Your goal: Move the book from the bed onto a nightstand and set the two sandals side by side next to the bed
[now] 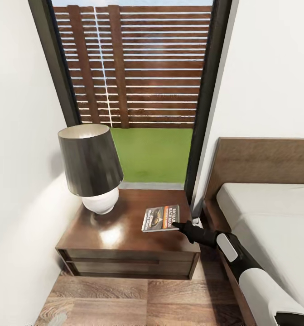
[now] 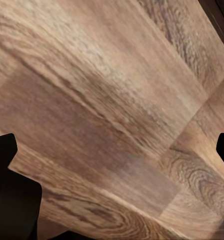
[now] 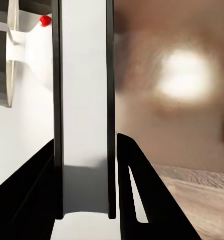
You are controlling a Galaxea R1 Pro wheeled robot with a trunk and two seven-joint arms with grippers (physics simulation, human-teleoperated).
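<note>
Right claw (image 1: 180,225) was clamped on the book (image 1: 161,218), which was held level above the nightstand (image 1: 124,235) tabletop, long axis running toward the lamp (image 1: 90,165). Left claw (image 2: 112,165) hung apart over floor (image 2: 101,100).

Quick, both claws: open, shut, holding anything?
Left claw: open, nothing between its fingers, wood floor beneath.
Right claw: shut on the book, over the nightstand.

The book (image 1: 161,218), a thick hardcover with a dark pictured cover and orange-white lettering, is seen held level above the nightstand (image 1: 120,235), near its right edge. The dark brown bed (image 1: 265,213), with its light grey mattress, is placed just beside the nightstand.
</note>
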